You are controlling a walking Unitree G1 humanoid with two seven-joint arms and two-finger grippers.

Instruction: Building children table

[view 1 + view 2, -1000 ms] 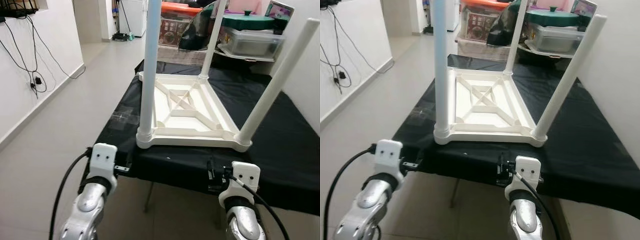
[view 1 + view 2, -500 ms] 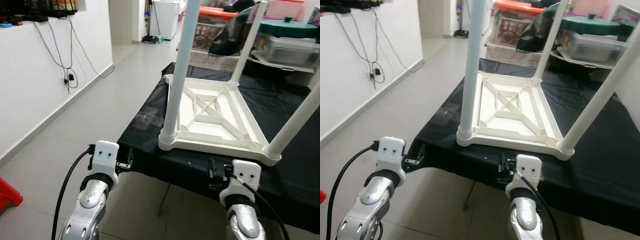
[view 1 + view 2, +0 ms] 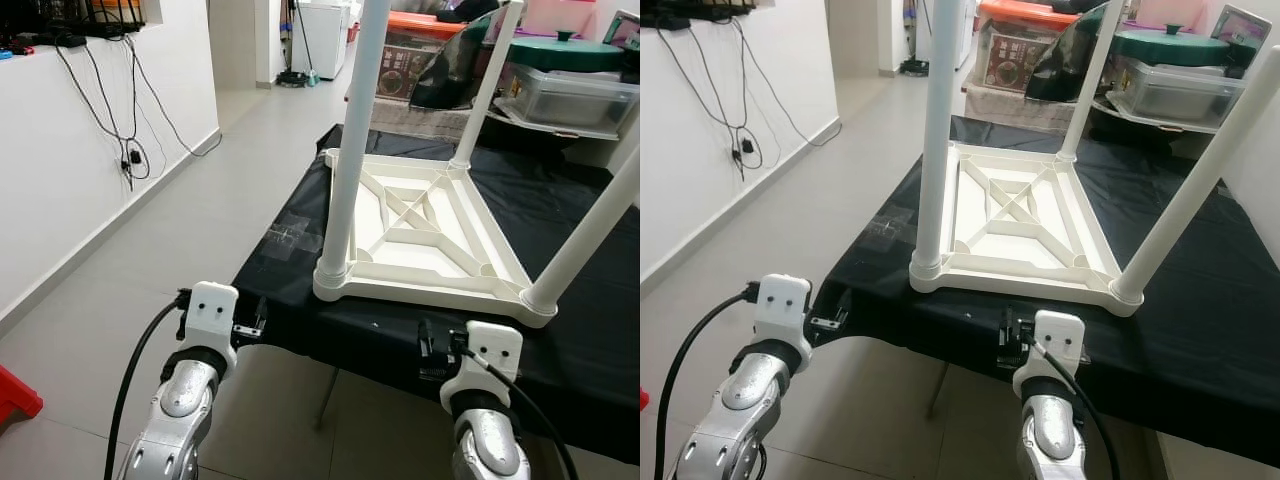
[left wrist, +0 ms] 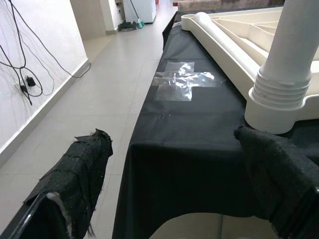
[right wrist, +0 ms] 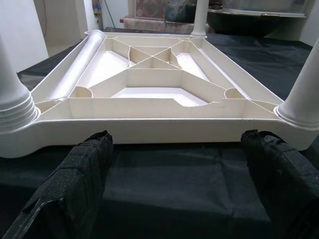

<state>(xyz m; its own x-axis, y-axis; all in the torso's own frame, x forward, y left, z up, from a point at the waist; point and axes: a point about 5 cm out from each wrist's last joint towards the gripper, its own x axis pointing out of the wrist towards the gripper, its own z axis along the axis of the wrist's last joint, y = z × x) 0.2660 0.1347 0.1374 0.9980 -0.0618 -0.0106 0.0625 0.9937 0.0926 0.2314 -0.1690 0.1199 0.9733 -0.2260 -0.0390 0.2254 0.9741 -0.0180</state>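
Observation:
A white plastic children's table point(image 3: 420, 215) lies upside down on a black-covered bench point(image 3: 380, 335). Three legs stand up from it: the near-left leg point(image 3: 350, 130), the near-right leg point(image 3: 590, 225) and a far-right leg point(image 3: 485, 85). Another white leg point(image 5: 75, 64) lies loose along the left side of the frame. My left gripper point(image 4: 174, 179) is open and empty, low at the bench's front-left corner, just short of the near-left leg's socket point(image 4: 276, 94). My right gripper point(image 5: 174, 184) is open and empty, facing the table's near rim point(image 5: 149, 124).
A patch of clear tape point(image 3: 290, 235) sits on the cloth left of the table. Storage boxes and a green-lidded pot point(image 3: 570, 85) crowd the back right. A white wall with hanging cables point(image 3: 130, 150) runs along the left, with tiled floor point(image 3: 200, 230) between. A red object point(image 3: 15, 390) lies low left.
The camera has swung left, so more wall and floor show. The table, its legs and both open grippers keep their places.

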